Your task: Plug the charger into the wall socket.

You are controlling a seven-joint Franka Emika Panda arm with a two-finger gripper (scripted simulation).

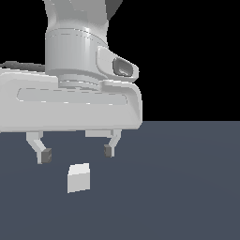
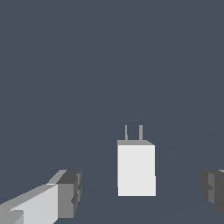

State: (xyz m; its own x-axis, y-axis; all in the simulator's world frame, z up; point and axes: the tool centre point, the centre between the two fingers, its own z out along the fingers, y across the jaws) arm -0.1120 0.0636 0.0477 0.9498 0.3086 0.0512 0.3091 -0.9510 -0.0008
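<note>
- Claw [image 1: 77, 153]: nearest the exterior cam, big in frame, hanging just above the desk [image 1: 187, 187]. Jaws spread wide, nothing between the pads, no contact w/ anything.
- Wrist view agrees: one fingertip [image 2: 70, 192] on one side, the other at the opposite edge, charger sitting in the gap between them w/ clear space both sides.
- Charger [image 1: 78, 177]: pale boxy block resting on the desk, just below and between the fingers, slightly further from the exterior cam than the claw. Not gripped, not lifted.
- Its two prongs [image 2: 133, 132] show in the wrist view, sticking out of the far face, lying roughly level w/ the desk, pointing away from the cam.
- Wall socket: not in either view, so can't say where it stands or how far off.
- Progress, my read: early. Approach/alignment over the charger looks about done; grasp not yet made. Left: lower, close on block, lift, carry to socket, line up prongs w/ holes, push in.
</note>
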